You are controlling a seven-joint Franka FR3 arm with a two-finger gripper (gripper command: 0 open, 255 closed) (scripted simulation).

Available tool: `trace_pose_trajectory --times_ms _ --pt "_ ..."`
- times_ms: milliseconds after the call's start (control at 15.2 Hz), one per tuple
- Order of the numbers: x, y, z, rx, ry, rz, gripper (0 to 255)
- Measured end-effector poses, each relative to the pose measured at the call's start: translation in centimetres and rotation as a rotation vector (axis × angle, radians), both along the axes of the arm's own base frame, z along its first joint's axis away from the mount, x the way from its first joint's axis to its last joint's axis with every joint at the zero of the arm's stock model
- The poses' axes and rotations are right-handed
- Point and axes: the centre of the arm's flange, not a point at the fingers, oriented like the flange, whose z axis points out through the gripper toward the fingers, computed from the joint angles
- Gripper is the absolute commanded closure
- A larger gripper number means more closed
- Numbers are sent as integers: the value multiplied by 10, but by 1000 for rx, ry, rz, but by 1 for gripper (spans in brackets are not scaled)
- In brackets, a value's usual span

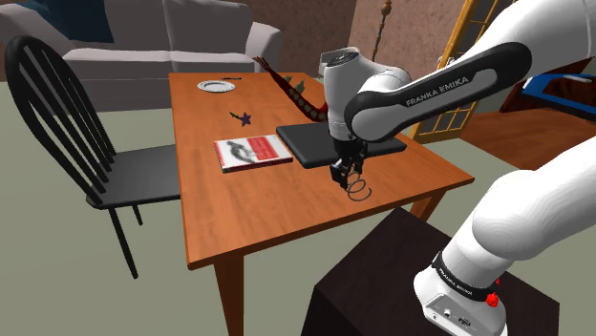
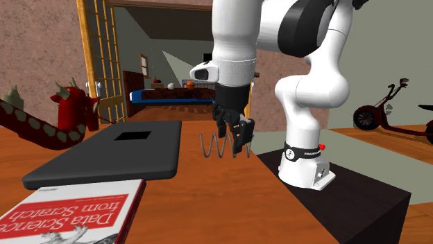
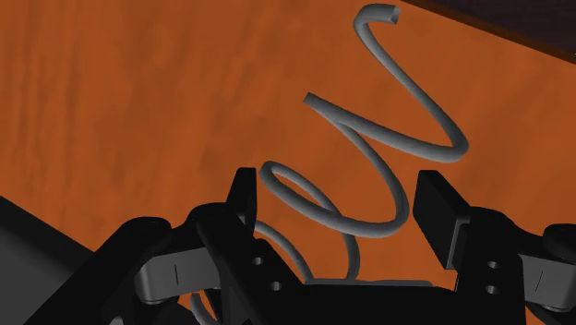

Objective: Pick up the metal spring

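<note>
Two black fingers (image 3: 441,210) of the gripper (image 3: 342,205) stand well apart, clasping nothing. Between them lies the near end of the grey spring (image 3: 369,131), flat on the orange table (image 3: 138,92). Its long axis runs away from the palm, obliquely across the closing line. Neither pad seems to touch a coil, though that is hard to judge. Beyond sit a black slab (image 1: 315,143), then a red-and-white book (image 1: 250,151).

Orange wooden table (image 1: 258,205); black spindle chair (image 1: 143,177) beside it; grey sofa (image 1: 191,33) behind; grey-green floor (image 1: 57,277).
</note>
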Motion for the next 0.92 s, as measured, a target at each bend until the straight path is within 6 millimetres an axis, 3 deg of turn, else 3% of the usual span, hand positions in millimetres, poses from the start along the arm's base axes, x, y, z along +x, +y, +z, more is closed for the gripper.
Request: trace_pose_trajectory --times_ms 924 --pt "-1 0 70 0 0 0 255"
